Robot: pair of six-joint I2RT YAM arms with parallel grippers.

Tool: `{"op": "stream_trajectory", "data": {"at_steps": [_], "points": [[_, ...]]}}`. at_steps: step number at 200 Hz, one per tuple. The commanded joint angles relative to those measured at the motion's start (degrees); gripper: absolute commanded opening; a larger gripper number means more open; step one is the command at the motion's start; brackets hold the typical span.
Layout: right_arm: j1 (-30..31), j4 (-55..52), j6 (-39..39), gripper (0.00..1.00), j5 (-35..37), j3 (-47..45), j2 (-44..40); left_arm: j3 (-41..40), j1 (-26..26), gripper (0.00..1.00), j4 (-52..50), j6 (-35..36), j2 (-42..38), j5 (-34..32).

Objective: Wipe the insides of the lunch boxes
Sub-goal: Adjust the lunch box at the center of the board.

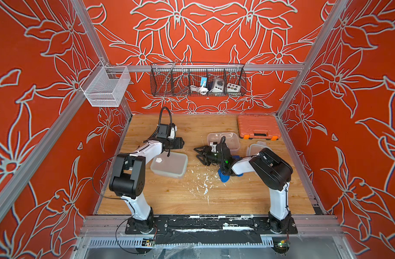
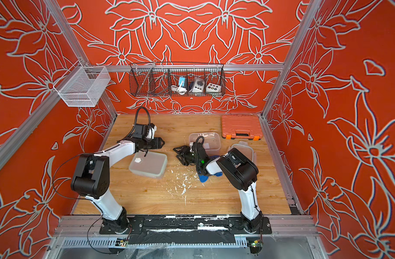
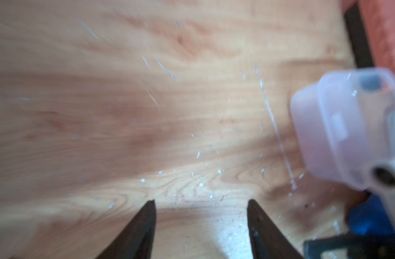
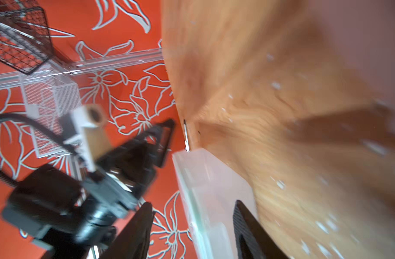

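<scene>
Lunch boxes sit on either side of the blue cloth (image 1: pixel 224 178), which lies on the wooden table (image 1: pixel 169 199) under the right forearm. Nearer than the cloth, the wood is open right up to the front edge, with only white scraps (image 1: pixel 204 186) scattered on it. Level with the cloth and well to its left, the near lunch box (image 1: pixel 172 167) rests flat, with a white patch on its top face. Just beyond the cloth, the right gripper (image 1: pixel 198 155) points left at that box's right end. It is close but apart, its jaws spread with nothing between them. Farther left of the cloth, the left gripper (image 1: pixel 182 142) hangs past the box's far edge, its jaws likewise parted and empty. Bare wood separates the two grippers. Beyond the cloth, the far lunch box (image 1: pixel 231 139) stands mouth up, partly hidden by the right wrist. A clear lid (image 1: pixel 253 148) lies to the right of the cloth. The orange tool case (image 1: pixel 257 125) fills the far right corner.
</scene>
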Motion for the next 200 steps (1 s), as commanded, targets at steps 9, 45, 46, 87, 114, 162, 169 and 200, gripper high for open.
{"op": "stream_trajectory", "data": {"at_steps": [9, 45, 46, 87, 114, 162, 169, 200], "points": [[1.3, 2.3, 1.8, 0.59, 2.0, -4.7, -5.0, 0.4, 0.4, 0.64, -1.3, -1.6, -7.7, -5.2], [3.0, 4.2, 3.6, 0.6, 3.9, -9.2, -8.1, -4.5, 0.6, 0.65, -3.3, -2.7, -12.6, -7.1], [3.1, 4.2, 3.6, 0.6, 4.0, -9.3, -8.1, -4.7, 0.6, 0.65, -3.3, -2.7, -12.8, -7.2], [6.9, 7.0, 3.2, 0.6, 7.4, -11.2, -8.7, -10.3, 1.3, 0.69, -3.6, -5.7, -20.1, -12.8], [9.3, 14.6, 5.0, 0.6, 10.1, -13.8, -4.8, -13.6, 1.9, 0.71, -6.0, -8.2, -22.4, -16.4], [15.8, 22.8, 5.5, 0.6, 17.2, -16.5, 0.3, -18.1, 3.4, 0.78, -6.0, -9.7, -28.1, -15.5], [16.6, 24.0, 5.4, 0.6, 18.3, -16.3, 1.1, -18.6, 3.4, 0.79, -6.0, -9.8, -28.4, -15.0], [18.5, 28.7, 5.3, 0.6, 21.6, -15.9, 5.4, -21.6, 3.5, 0.82, -5.8, -10.5, -29.5, -16.1]]}}
